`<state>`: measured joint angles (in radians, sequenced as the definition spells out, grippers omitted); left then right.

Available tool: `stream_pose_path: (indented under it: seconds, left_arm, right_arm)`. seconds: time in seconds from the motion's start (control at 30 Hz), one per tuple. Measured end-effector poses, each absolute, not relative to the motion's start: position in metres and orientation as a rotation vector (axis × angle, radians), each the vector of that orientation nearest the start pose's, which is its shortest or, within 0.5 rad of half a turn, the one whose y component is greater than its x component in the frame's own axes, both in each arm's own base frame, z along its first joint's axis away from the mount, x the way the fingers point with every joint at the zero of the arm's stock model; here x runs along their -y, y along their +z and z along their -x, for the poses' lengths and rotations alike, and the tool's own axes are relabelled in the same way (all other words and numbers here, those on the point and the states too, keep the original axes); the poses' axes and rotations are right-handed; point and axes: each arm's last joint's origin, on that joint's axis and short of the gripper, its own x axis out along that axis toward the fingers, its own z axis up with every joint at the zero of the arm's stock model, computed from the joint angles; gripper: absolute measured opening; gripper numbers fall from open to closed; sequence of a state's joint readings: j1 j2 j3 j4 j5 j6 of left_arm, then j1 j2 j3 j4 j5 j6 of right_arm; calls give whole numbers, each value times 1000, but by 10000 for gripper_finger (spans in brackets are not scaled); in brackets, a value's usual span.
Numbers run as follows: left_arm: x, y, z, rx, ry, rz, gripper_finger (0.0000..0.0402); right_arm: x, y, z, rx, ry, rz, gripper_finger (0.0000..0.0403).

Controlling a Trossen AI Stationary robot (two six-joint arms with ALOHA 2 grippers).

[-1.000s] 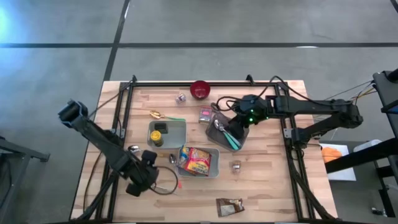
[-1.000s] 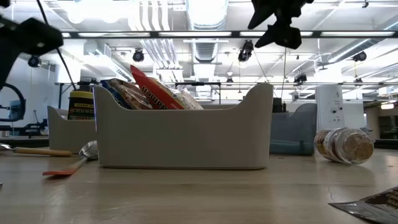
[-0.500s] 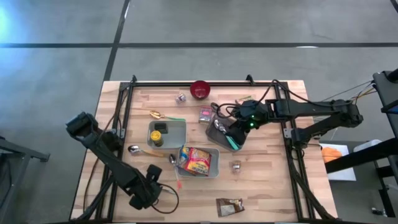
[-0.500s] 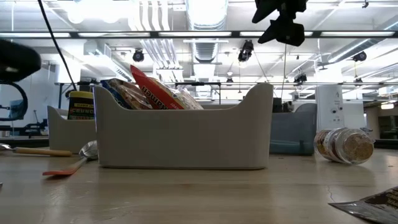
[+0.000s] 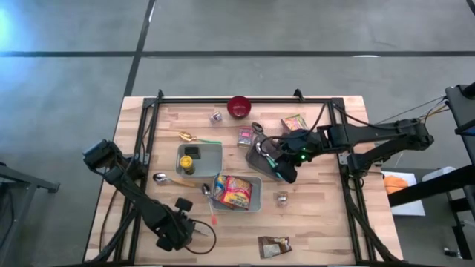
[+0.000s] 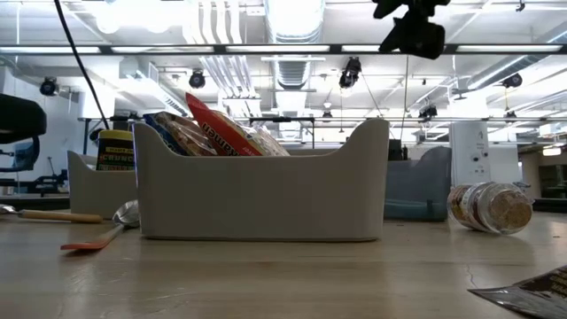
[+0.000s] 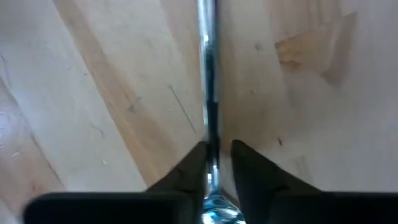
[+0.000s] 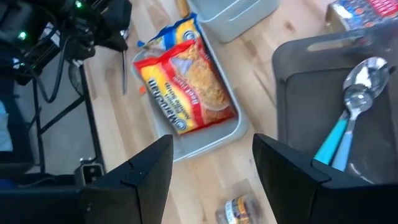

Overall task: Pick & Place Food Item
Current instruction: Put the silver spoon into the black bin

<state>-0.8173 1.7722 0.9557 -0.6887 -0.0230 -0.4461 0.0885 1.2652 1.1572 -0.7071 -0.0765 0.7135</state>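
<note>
Pinching a thin metal handle (image 7: 210,93), L gripper (image 7: 214,165) sits clamped, pointing down. Food, a noodle packet (image 5: 234,190), lies well off in tray (image 5: 258,196), toward R gripper (image 5: 286,169), jaws apart. Lift straight & slow; handle may twist.

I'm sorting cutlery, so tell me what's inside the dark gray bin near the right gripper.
The dark gray bin holds spoons with a teal handle among them. The right gripper covers part of it from above.

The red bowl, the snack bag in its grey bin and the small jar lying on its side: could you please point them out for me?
red bowl (image 5: 238,106), high view, its inside.
snack bag (image 8: 186,84), right wrist view, printed front.
small jar (image 6: 490,206), low view, its side.
</note>
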Motion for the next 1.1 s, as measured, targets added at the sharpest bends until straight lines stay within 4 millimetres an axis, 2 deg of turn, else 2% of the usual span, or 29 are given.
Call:
stream_pose_path:
  seconds: [0.1, 0.3, 0.43, 0.53, 0.63, 0.77, 0.83, 0.93, 1.1]
  left_arm:
    - [211, 131, -198, -1481, -295, -254, 13]
    - [203, 141, -193, -1494, -212, -184, 4]
    - [192, 169, -194, -1458, -111, -15, 3]
    - [173, 194, -198, -1398, -29, 161, 2]
    - [146, 223, -208, -1281, 44, 394, 1]
    - [96, 249, -227, -1162, 161, 797, 1]
    - [74, 259, -237, -1084, 149, 950, 1]
    - [53, 272, -248, -957, 72, 1034, 1]
    - [38, 290, -259, -885, -1, 1024, 0]
  right_arm:
    - [-30, 318, -255, -842, -131, -678, 217]
    - [-45, 320, -252, -855, -80, -664, 217]
    - [-56, 322, -250, -853, 5, -560, 217]
    - [-66, 334, -252, -808, 90, -427, 217]
    - [-76, 347, -258, -745, 103, -250, 217]
    - [-89, 366, -271, -669, 106, -3, 217]
    - [-95, 374, -280, -651, 120, 87, 217]
    - [-102, 382, -295, -665, 151, 179, 217]
    - [-107, 385, -318, -756, 173, 290, 217]
